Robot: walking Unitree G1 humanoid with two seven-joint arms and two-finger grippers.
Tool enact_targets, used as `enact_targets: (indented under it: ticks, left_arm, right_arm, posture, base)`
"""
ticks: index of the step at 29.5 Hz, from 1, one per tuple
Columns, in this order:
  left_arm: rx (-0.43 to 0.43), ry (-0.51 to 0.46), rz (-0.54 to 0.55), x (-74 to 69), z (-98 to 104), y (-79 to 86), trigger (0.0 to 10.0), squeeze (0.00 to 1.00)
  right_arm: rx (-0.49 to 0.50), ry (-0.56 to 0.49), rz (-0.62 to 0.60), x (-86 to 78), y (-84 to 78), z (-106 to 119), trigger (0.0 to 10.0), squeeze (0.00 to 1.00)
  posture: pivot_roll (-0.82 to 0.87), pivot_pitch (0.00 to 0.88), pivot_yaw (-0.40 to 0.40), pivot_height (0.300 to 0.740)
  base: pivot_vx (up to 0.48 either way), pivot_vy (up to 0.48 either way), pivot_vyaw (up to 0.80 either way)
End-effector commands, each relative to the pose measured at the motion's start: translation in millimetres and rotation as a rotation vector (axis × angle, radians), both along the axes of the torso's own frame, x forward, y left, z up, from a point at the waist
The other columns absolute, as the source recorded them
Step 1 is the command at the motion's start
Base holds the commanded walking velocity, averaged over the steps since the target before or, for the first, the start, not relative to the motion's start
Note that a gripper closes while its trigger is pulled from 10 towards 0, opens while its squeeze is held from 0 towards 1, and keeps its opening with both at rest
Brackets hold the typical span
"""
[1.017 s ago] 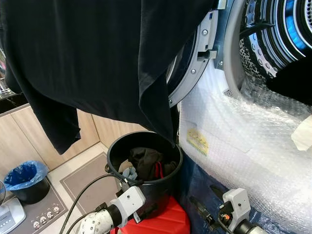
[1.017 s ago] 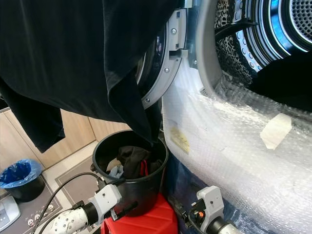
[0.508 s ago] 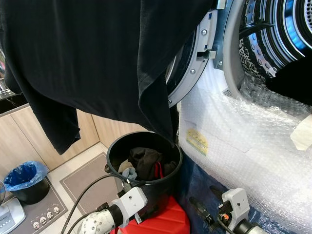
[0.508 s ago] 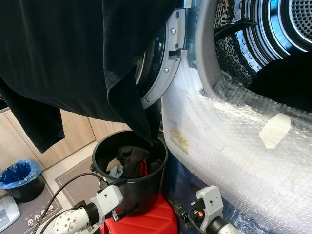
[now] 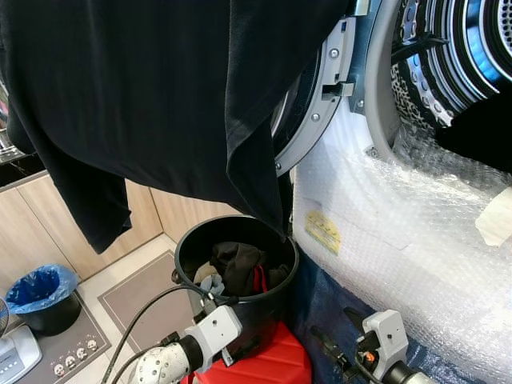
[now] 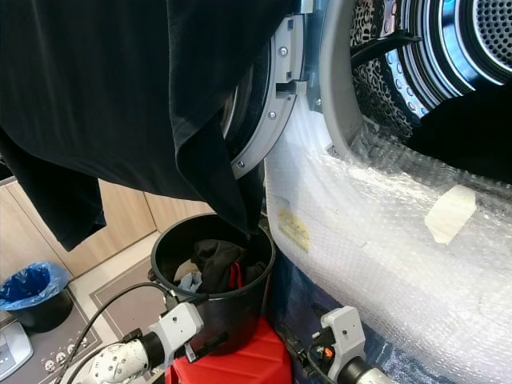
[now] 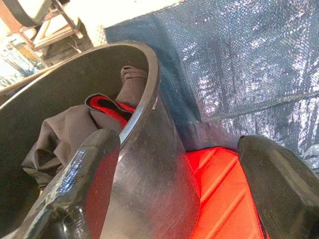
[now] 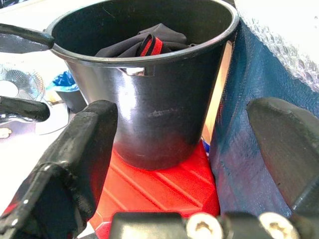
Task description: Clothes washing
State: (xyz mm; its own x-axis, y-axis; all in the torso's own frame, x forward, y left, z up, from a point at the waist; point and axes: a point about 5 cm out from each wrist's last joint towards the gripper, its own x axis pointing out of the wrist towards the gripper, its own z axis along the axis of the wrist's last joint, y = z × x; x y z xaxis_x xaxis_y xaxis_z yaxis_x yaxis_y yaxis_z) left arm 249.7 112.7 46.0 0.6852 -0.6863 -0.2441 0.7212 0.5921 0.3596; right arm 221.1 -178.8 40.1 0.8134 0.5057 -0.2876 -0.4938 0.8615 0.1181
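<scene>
A large black garment (image 5: pixel 160 96) hangs spread wide above the bucket, plain and matte, with one sleeve drooping to the left of the bucket and a folded edge trailing down to the bucket's far rim. The single black bucket (image 5: pixel 192 248) stands on a red box (image 5: pixel 272 364) and holds a heap of more clothes (image 5: pixel 236 264): dark brown or black cloth, a red strip and a bit of pale blue. To the right of the bucket stands one washing machine (image 5: pixel 400 232), its front wrapped in bubble wrap, its round door (image 5: pixel 316 112) swung open above the bucket and its shiny drum (image 5: pixel 456 48) with another dark piece of cloth lying at the opening. A blue sheet (image 8: pixel 239 129) covers the machine's lower front, just beside the bucket. The left pincer (image 7: pixel 169 184) sits at the bucket's near side, fingers apart, both fingers outside the bucket, in front of its wall. The right pincer (image 8: pixel 194 154), fingers apart and gripping nothing, hovers low to the right of the bucket and the red box, in front of the blue sheet. Left of the bucket, on the tiled floor, lie two grey mats (image 5: pixel 144 292) and one small bin with a blue bag (image 5: pixel 44 292), before wooden cupboards (image 5: pixel 32 232).
</scene>
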Motion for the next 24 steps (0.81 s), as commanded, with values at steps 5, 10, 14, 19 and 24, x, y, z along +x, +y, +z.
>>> enact_targets:
  ticks: [5,10,14,19,24]
  left_arm:
    - [-0.039,-0.015,0.042,6.0,3,2.1,10.0,0.0]
    - [-0.04,-0.021,0.036,6.1,3,1.7,10.0,0.0]
    - [-0.045,-0.026,0.019,3.8,5,2.4,10.0,0.0]
    - [-0.038,-0.018,0.019,3.8,4,9.3,10.0,1.0]
    - [-0.021,-0.036,0.057,7.3,5,18.6,10.0,1.0]
  right_arm:
    - [0.018,-0.014,-0.018,2.7,5.5,-1,10.0,0.0]
    - [0.023,-0.012,-0.026,3.2,7.3,-1,10.0,0.0]
    - [0.022,-0.014,-0.027,3.8,7.4,-1,10.0,0.0]
    - [0.003,-0.019,-0.022,2.2,4.7,-1,10.0,0.0]
    - [-0.001,-0.018,-0.024,0.6,3.5,-2,10.0,0.0]
  posture:
    - [-0.13,0.0,0.039,0.74]
    - [-0.12,0.0,0.04,0.74]
    - [-0.12,0.0,0.039,0.74]
    - [-0.12,0.0,0.039,0.74]
    - [-0.13,0.0,0.043,0.74]
  base:
    - [0.0,0.0,0.0]
    - [0.0,0.0,0.0]
    - [0.0,0.0,0.0]
    - [0.0,0.0,0.0]
    - [0.0,0.0,0.0]
